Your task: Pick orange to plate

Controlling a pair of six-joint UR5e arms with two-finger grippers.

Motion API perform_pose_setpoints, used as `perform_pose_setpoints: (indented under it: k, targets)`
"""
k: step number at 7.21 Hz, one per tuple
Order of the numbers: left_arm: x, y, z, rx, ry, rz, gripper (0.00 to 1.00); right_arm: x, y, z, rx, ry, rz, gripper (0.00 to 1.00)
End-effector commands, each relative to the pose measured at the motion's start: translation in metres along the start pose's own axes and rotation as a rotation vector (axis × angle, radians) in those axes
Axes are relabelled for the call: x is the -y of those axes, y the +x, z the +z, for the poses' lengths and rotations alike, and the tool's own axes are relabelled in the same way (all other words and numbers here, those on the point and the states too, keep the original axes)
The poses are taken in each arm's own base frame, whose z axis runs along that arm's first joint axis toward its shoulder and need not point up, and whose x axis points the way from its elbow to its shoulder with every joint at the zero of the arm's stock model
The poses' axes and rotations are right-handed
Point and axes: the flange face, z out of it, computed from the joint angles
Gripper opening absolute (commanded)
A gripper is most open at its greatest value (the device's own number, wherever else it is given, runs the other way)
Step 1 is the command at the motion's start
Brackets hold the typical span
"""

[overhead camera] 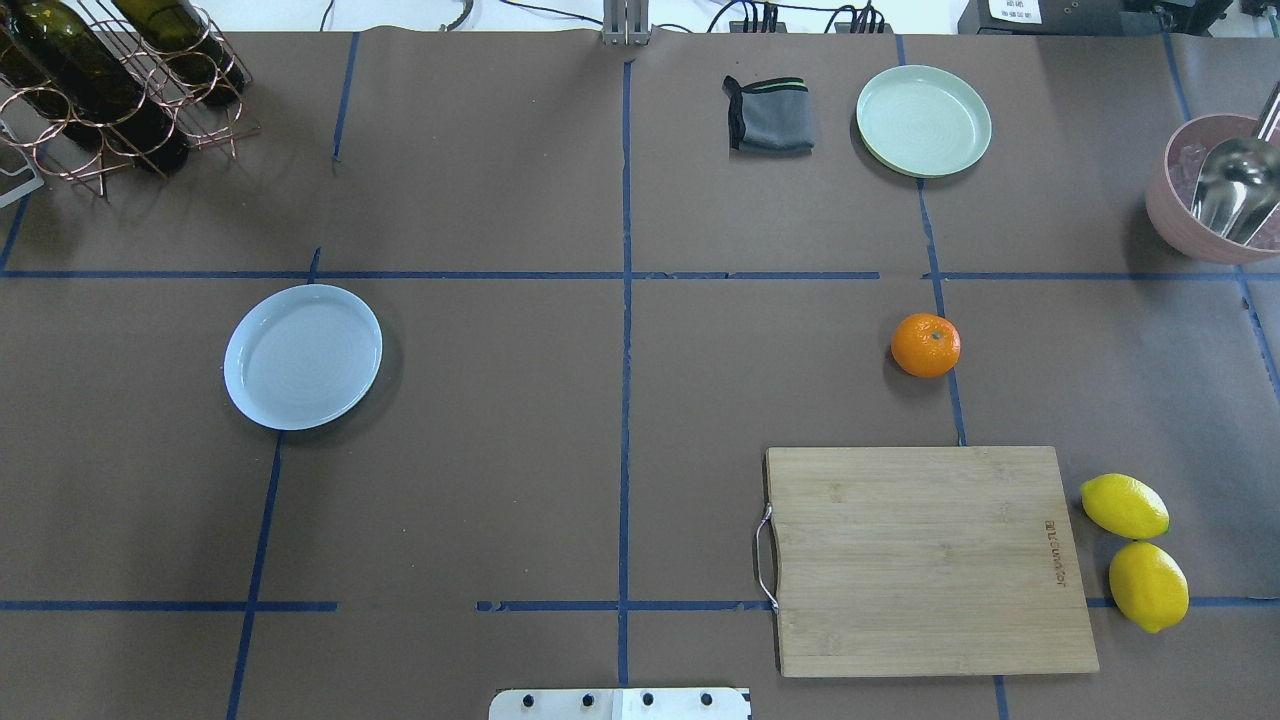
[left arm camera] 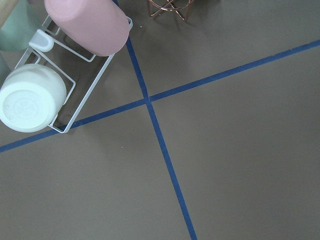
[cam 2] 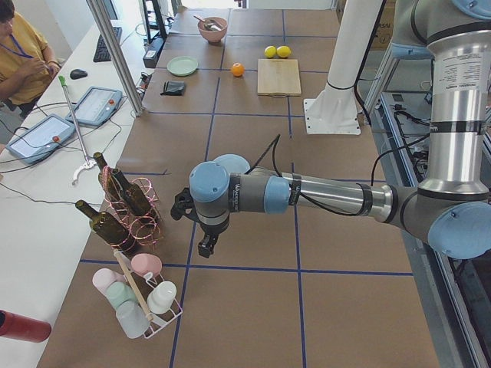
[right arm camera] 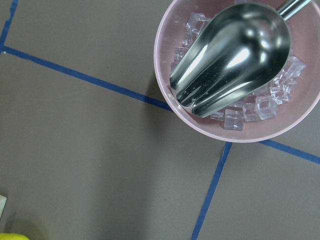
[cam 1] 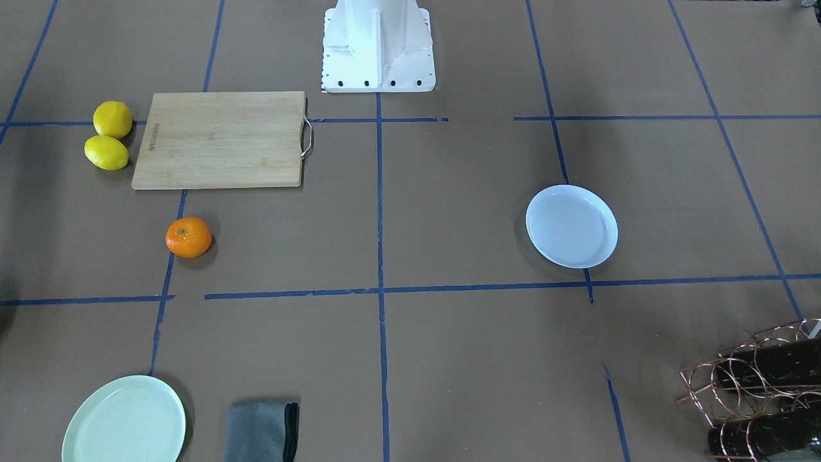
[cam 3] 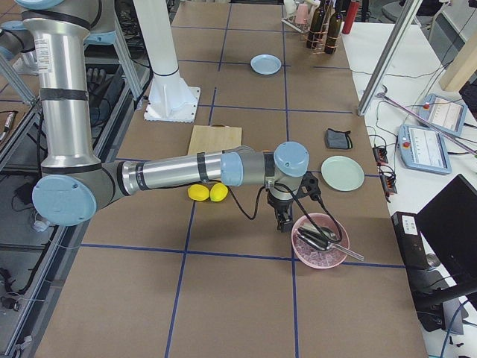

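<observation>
The orange [cam 1: 188, 237] [overhead camera: 925, 345] lies alone on the brown table, just beyond the cutting board, on the robot's right half. The pale bluish-white plate [cam 1: 571, 226] [overhead camera: 302, 356] sits with nothing on it on the left half, far from the fruit. Neither gripper shows in the overhead or front views. In the exterior left view my left gripper [cam 2: 205, 247] hangs over the table's left end near the bottle rack; I cannot tell if it is open or shut. In the exterior right view my right gripper [cam 3: 283, 221] hangs beside the pink bowl; its state I cannot tell either.
A bamboo cutting board [overhead camera: 930, 558] with two lemons [overhead camera: 1135, 550] lies near the robot's base. A mint-green plate [overhead camera: 923, 120] and a grey cloth [overhead camera: 769, 115] sit at the far edge. The pink bowl [right arm camera: 240, 75] holds ice and a scoop. A wine rack [overhead camera: 110, 85] stands far left, a cup rack [left arm camera: 55, 75] beyond it.
</observation>
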Motion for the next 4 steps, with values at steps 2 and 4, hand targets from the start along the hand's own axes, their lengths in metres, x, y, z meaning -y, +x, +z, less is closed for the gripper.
perform_pose_setpoints:
  k: [2,4]
  targets:
    - [0.043,0.088,0.079,-0.212,-0.022,0.001,1.00,-0.002,0.000,0.004,0.007,-0.006,0.006,1.00]
    - [0.057,0.165,0.153,-0.083,0.005,-0.220,1.00,0.002,-0.007,0.011,0.011,-0.020,-0.008,1.00]
